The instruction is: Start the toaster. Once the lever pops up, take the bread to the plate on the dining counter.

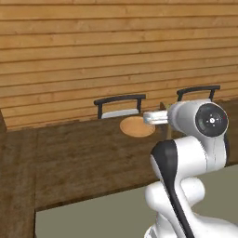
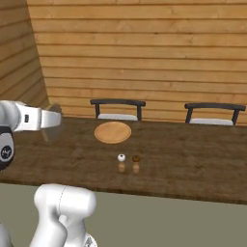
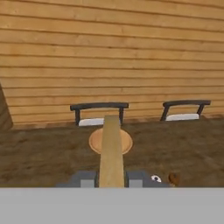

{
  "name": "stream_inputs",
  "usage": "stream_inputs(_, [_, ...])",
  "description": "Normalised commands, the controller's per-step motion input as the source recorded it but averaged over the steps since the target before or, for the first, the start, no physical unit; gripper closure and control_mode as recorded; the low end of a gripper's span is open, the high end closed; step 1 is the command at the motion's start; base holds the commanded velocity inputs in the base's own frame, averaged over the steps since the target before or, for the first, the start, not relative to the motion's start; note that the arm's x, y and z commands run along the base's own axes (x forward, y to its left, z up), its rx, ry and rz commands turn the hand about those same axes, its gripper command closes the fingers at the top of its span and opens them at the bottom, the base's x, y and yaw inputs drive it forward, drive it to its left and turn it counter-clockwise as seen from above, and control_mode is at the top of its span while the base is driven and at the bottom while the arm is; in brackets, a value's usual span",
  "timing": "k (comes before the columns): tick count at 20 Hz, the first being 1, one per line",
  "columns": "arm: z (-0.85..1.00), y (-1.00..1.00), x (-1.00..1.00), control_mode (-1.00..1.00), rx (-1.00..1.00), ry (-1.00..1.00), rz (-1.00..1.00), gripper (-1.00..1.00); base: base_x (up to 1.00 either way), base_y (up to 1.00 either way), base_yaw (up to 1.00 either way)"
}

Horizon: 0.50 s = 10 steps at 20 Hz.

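Observation:
My gripper (image 3: 111,178) is shut on the bread (image 3: 111,153), a pale tan slice seen edge-on between the two dark fingers (image 3: 87,178). The slice points toward the plate (image 3: 94,142), a round tan-orange disc on the dining counter (image 3: 43,157). In the left base view the hand (image 1: 155,117) hovers just right of the plate (image 1: 137,126). From the right base view the gripper (image 2: 52,119) with the bread (image 2: 55,123) hangs above the counter (image 2: 193,164), left of the plate (image 2: 112,131). The toaster and the lever are out of view.
Two black chairs (image 2: 118,108) (image 2: 212,112) stand behind the counter against a wood-plank wall. Salt and pepper shakers (image 2: 121,163) (image 2: 136,164) stand in front of the plate. The counter's pale olive side panel (image 1: 93,218) faces me.

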Motion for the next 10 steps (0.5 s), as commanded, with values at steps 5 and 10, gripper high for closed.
stream_inputs(5, [0.21, 0.00, 0.58, -1.00, -0.02, 0.04, -0.29, 1.00, 0.00, 0.00, 0.00])
stream_inputs(10, [0.20, 0.00, 0.66, -1.00, -0.11, 0.22, -0.37, 1.00, 0.00, 0.00, 0.00])
